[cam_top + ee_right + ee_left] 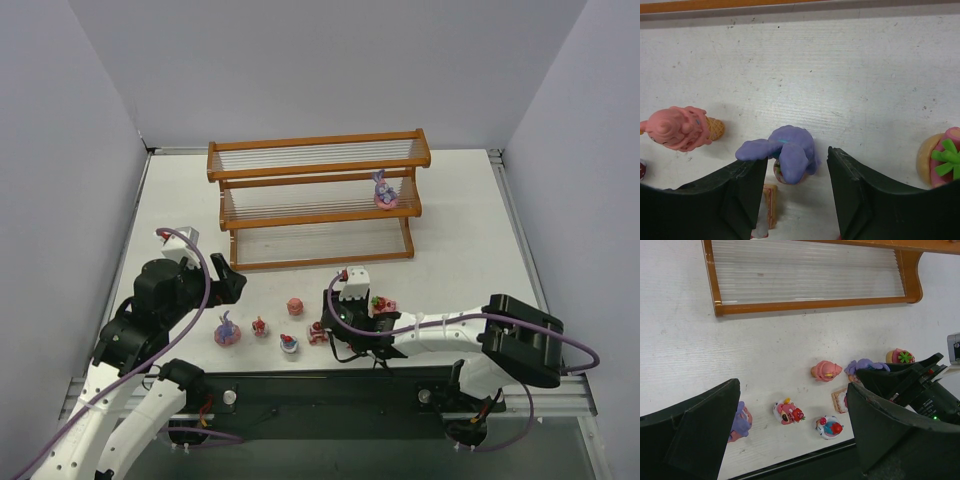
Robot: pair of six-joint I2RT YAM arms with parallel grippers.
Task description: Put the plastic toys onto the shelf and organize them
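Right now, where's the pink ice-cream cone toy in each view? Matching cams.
Top external: pink ice-cream cone toy on the table, just below centre, in front of the shelf.
Left wrist: mid-frame, just left of the purple bunny.
Right wrist: left edge, on its side, left of the same bunny.
Shared landmark: the shelf's bottom wooden rail, at the top of both wrist views.

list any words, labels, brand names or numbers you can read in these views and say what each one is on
None: no readable text in any view.
The shelf frame is bare wood.
The toys, such as the purple bunny and the pink cone, carry no lettering.
The table shows only specks and scuffs.
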